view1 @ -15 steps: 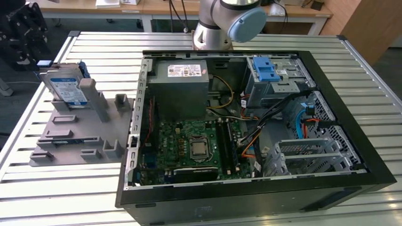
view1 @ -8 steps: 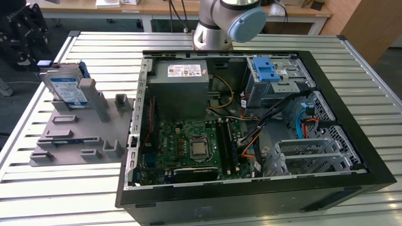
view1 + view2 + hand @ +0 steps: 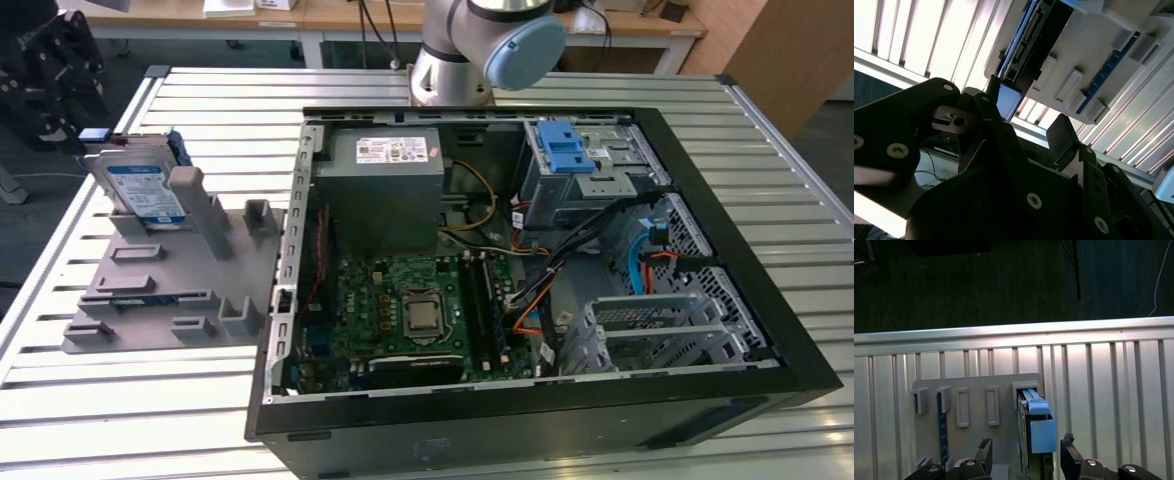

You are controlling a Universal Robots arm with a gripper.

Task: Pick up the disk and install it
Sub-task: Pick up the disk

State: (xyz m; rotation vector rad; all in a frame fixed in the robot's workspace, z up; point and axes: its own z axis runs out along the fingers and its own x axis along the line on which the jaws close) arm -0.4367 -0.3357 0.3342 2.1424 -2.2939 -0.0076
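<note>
Disk (image 3: 140, 190) stands on edge in grey holder (image 3: 174, 285) on worktop (image 3: 134, 420), exterior view's left. Gripper (image 3: 1027, 442) over it, jaws spread, empty. Risk: off-centre closing would skew the disk and jam it in the holder.

Disk (image 3: 140, 190) stands on edge in the grey fixture (image 3: 160, 290) at the exterior view's left, with open air above it. A tall fixture post (image 3: 187, 200) rises just beside it on the case side.

First wrist view: gripper (image 3: 1027, 449) has its jaws spread either side of the disk. Clear gap on both sides, wider toward the fixture's slots (image 3: 976, 405).

The computer case (image 3: 534, 430) side wall rises between the fixture and the interior.

Inside the case:
- power-supply box (image 3: 387, 185) bulks at the far end
- cables (image 3: 574, 265) cross the middle toward the drive cage (image 3: 594, 180)
- motherboard (image 3: 407, 310) lies low, open from above
</note>
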